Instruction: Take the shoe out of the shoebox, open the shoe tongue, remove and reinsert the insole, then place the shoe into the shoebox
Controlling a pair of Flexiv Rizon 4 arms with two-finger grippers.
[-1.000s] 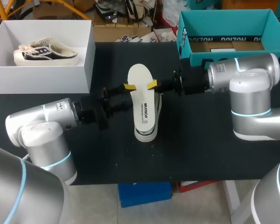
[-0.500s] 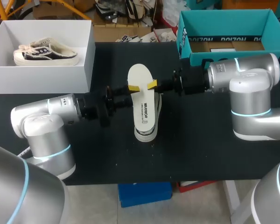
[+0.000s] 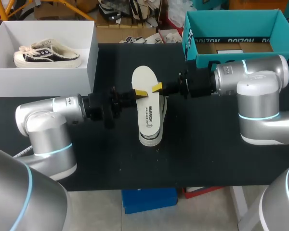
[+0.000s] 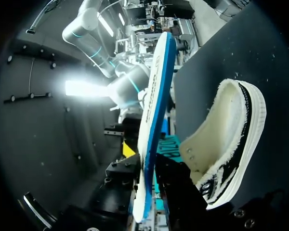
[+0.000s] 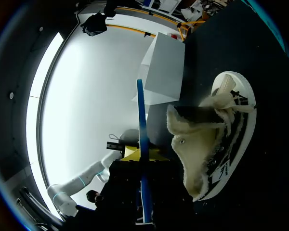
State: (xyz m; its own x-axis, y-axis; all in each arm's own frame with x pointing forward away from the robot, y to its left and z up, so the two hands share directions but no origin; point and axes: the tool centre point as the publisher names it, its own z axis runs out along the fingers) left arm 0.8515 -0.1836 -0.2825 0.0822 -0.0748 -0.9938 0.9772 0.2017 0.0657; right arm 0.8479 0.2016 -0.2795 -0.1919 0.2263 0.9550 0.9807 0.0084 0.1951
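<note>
1. White shoebox (image 3: 92,62), at 10 o'clock on the counter (image 3: 207,144): holds a second shoe (image 3: 45,54) and lies just as it did a second ago.
2. Left fingers (image 3: 140,92): come in from 9 o'clock and reach farther than a second ago. Yellow tip now laps farther over the edge of the insole (image 3: 147,108), and the arm's body has drawn up closer behind. In the left wrist view, flank the edge-on insole on both faces. Clenched on it, not merely astride.
3. Insole: hangs at the centre, long axis running 12 to 6 o'clock, lifted clear of the shoe (image 3: 150,140) below. Has not shifted.
4. Shoe: rests on the counter directly underneath with its fleecy lining bare. Suggests removal is done and reinsertion is still to come.
5. Right fingers (image 3: 156,87): enter from 3 o'clock, unmoved, grasping the insole's other edge. Appear to be what carries it.
6. Teal box (image 3: 231,60), at 2 o'clock: unchanged.
7. Upshot: looks like a two-sided hold or hand-over being set up to steer the insole back in. Leaves boxing the shoe for later.
</note>
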